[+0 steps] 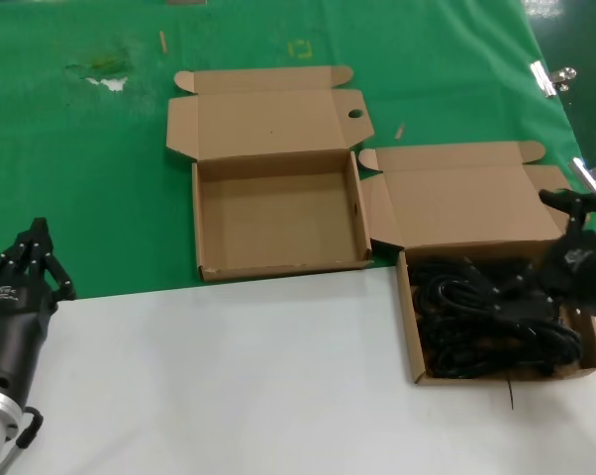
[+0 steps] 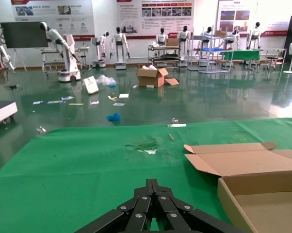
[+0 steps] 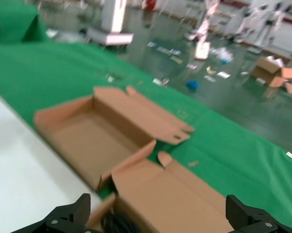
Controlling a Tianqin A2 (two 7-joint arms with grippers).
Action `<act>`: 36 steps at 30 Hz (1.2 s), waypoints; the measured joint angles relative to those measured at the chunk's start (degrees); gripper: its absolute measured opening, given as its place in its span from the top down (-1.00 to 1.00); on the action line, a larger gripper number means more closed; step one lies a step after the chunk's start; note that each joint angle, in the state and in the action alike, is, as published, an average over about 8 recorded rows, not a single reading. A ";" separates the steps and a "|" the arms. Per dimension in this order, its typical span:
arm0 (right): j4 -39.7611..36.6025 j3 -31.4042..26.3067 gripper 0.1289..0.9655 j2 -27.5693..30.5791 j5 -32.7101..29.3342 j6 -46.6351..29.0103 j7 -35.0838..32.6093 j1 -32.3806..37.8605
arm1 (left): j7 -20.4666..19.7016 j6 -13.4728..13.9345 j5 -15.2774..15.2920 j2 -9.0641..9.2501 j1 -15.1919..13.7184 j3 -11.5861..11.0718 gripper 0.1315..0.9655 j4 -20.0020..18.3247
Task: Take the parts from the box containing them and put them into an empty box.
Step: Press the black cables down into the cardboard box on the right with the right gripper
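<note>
Two flat brown cartons lie open side by side. The empty box (image 1: 278, 213) sits in the middle on the green cloth, and also shows in the left wrist view (image 2: 262, 204) and the right wrist view (image 3: 83, 131). The box containing the parts (image 1: 408, 327) stands to its right, its raised lid (image 3: 185, 199) behind. Black coiled power cords (image 1: 476, 317) fill it, and a bit of cord (image 3: 118, 224) shows below the wrist. My right gripper (image 1: 536, 245) hangs over this box's right side, open, fingers wide apart (image 3: 158, 208). My left gripper (image 1: 39, 228) rests at the near left, shut and empty (image 2: 152, 183).
Green cloth (image 1: 90, 178) covers the far half of the table and a white surface (image 1: 229, 376) the near half. Metal clips (image 1: 550, 77) hold the cloth at the right edge. A scuffed patch (image 1: 105, 74) marks the cloth at far left.
</note>
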 joint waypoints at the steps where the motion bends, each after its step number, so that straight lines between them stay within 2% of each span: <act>1: -0.11 -0.10 -1.00 0.99 -0.50 -0.71 0.13 0.10 | 0.00 0.00 0.00 0.00 0.00 0.00 0.95 0.00; 10: -0.87 -0.96 -1.00 8.73 -3.44 -7.77 1.18 -0.64 | 0.00 0.00 0.00 0.00 0.00 0.00 0.98 0.00; 17: -2.74 -1.85 -1.00 11.99 -4.01 -13.75 -1.22 -1.65 | 0.00 0.00 0.00 0.00 0.00 0.00 0.98 0.00; 24: -4.77 -3.01 -1.00 12.08 -6.17 -16.37 -3.36 0.15 | 0.00 0.00 0.01 0.00 0.00 0.00 0.98 0.00; 36: -12.45 -4.90 -1.00 8.64 -10.23 -17.67 -6.60 6.58 | -0.03 0.00 0.01 0.00 0.00 0.00 0.98 0.00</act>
